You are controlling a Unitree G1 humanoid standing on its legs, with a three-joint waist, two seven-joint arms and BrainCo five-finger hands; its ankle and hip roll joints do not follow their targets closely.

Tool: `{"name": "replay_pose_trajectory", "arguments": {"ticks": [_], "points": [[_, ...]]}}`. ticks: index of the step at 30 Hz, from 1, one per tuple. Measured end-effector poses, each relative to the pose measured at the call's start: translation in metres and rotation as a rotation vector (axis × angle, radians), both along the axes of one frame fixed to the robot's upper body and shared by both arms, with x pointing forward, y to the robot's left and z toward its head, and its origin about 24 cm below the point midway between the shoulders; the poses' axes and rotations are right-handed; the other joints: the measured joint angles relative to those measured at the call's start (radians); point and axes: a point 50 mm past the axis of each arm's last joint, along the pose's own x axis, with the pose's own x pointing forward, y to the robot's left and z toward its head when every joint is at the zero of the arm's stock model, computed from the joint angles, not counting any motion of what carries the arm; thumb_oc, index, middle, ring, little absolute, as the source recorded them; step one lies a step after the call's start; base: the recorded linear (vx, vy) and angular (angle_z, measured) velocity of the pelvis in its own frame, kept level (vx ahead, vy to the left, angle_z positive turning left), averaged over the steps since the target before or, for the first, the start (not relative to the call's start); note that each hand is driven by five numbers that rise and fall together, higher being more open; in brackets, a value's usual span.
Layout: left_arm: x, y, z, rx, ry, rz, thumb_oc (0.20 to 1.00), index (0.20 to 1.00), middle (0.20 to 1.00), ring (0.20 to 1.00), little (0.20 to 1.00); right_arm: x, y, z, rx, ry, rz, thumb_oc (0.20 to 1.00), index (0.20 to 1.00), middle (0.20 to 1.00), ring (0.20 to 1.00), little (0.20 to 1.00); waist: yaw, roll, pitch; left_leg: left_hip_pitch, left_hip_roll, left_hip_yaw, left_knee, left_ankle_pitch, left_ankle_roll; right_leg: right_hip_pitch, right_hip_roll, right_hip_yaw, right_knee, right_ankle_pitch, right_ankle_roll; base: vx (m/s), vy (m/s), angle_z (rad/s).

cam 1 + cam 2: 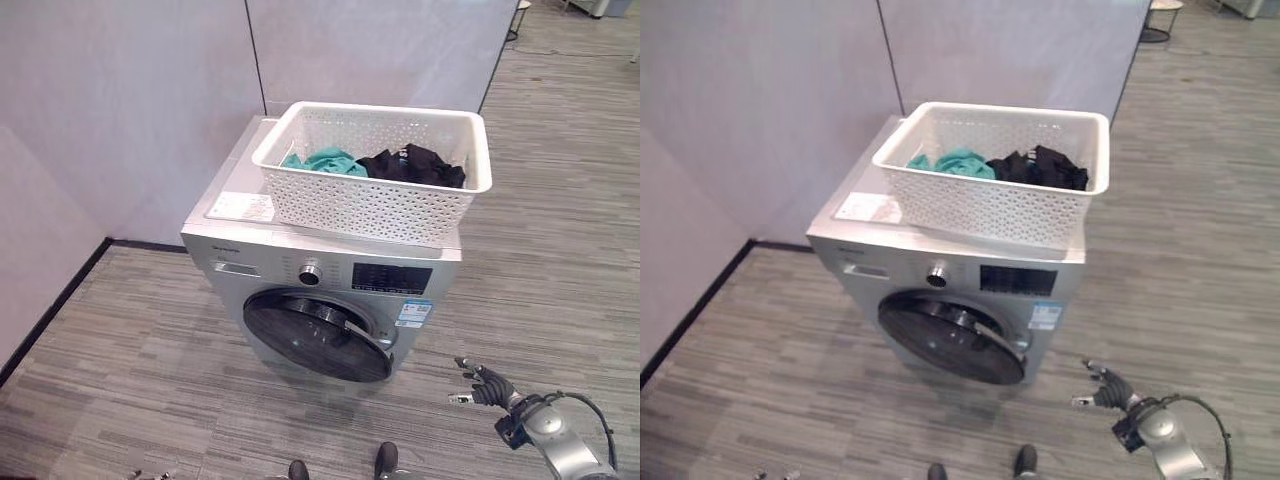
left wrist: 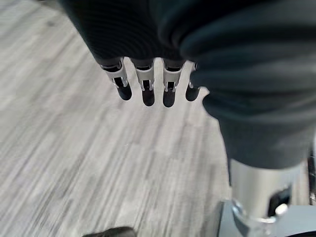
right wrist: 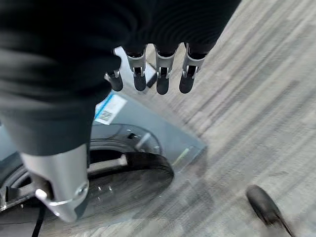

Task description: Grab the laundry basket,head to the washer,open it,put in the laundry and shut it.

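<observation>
Grey floor; basket atop washer.

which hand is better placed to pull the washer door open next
Right. The right hand hangs open low beside the washer, close to the door handle side. The left hand hangs open over bare floor.

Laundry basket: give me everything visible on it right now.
The laundry basket is a white, rectangular, plastic-looking tub with perforated walls and a smooth rolled rim. It sits upright on top of the washer, toward its right side, slightly skewed. Inside lie a teal garment on the left and a black garment on the right, both below the rim. Neither hand touches it; the right hand hangs low by the washer's front, open and empty.
</observation>
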Motion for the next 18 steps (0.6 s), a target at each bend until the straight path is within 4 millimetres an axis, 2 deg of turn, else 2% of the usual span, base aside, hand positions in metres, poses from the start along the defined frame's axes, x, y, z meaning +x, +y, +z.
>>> {"name": "replay_pose_trajectory", "arguments": {"ticks": [2, 7, 8, 11, 12, 14, 18], "points": [[-0.011, -0.007, -0.004, -0.017, 0.037, -0.001, 1.000, 1.000, 1.000, 1.000, 1.000, 0.001, -0.001, 0.000, -0.018, -0.011, 0.002, 1.000, 1.000, 1.000, 1.000, 1.000, 0.025, -0.007, 0.003, -0.004, 0.000, -0.018, -0.004, 0.004, 0.001, 0.010, 0.001, -0.018, -0.010, 0.001, -0.001, 0.02, -0.034, 0.25], [-0.030, -0.008, -0.006, -0.009, 0.118, -0.014, 1.000, 1.000, 1.000, 1.000, 1.000, 0.011, 0.004, 0.001, -0.044, -0.049, 0.004, 1.000, 1.000, 1.000, 1.000, 1.000, 0.041, -0.018, 0.008, -0.019, 0.002, -0.048, -0.004, 0.002, -0.005, 0.017, 0.002, -0.044, -0.019, -0.003, 0.002, 0.00, -0.028, 0.17], [-0.035, -0.008, -0.006, -0.007, 0.130, -0.023, 1.000, 1.000, 1.000, 1.000, 1.000, 0.013, 0.005, -0.004, -0.052, -0.038, 0.001, 1.000, 1.000, 1.000, 1.000, 1.000, 0.059, -0.019, 0.012, -0.020, 0.002, -0.052, -0.005, 0.003, -0.006, 0.018, 0.003, -0.048, -0.026, -0.001, 0.002, -0.02, -0.022, 0.10], [-0.032, -0.009, -0.007, -0.007, 0.123, -0.032, 1.000, 1.000, 1.000, 1.000, 1.000, 0.009, 0.006, -0.012, -0.058, -0.001, 0.002, 1.000, 1.000, 1.000, 1.000, 1.000, 0.065, -0.022, 0.015, -0.038, 0.001, -0.072, -0.004, 0.005, -0.009, 0.017, 0.002, -0.070, -0.030, -0.002, 0.003, -0.04, -0.012, 0.19], [-0.034, -0.009, -0.007, -0.008, 0.129, -0.033, 1.000, 1.000, 1.000, 1.000, 1.000, 0.011, 0.008, -0.012, -0.055, -0.005, 0.002, 1.000, 1.000, 1.000, 1.000, 1.000, 0.080, -0.019, 0.021, -0.040, 0.001, -0.075, -0.004, 0.006, -0.010, 0.016, 0.001, -0.073, -0.031, -0.002, 0.003, -0.06, -0.006, 0.11], [-0.031, -0.012, -0.008, -0.010, 0.125, -0.058, 1.000, 1.000, 1.000, 1.000, 1.000, 0.016, 0.012, -0.016, -0.063, 0.010, 0.010, 1.000, 1.000, 1.000, 1.000, 1.000, 0.083, -0.021, 0.027, -0.053, 0.000, -0.079, -0.002, 0.007, -0.012, 0.009, 0.002, -0.078, -0.036, -0.001, 0.003, -0.07, 0.001, 0.08], [-0.012, -0.027, -0.010, -0.018, 0.063, -0.131, 1.000, 1.000, 1.000, 1.000, 1.000, 0.038, 0.027, -0.014, -0.077, -0.025, 0.035, 1.000, 1.000, 1.000, 1.000, 1.000, 0.099, -0.013, 0.066, -0.100, -0.002, -0.103, -0.002, 0.025, -0.015, -0.025, -0.001, -0.098, -0.039, 0.006, 0.004, -0.09, 0.013, 0.14]]}}
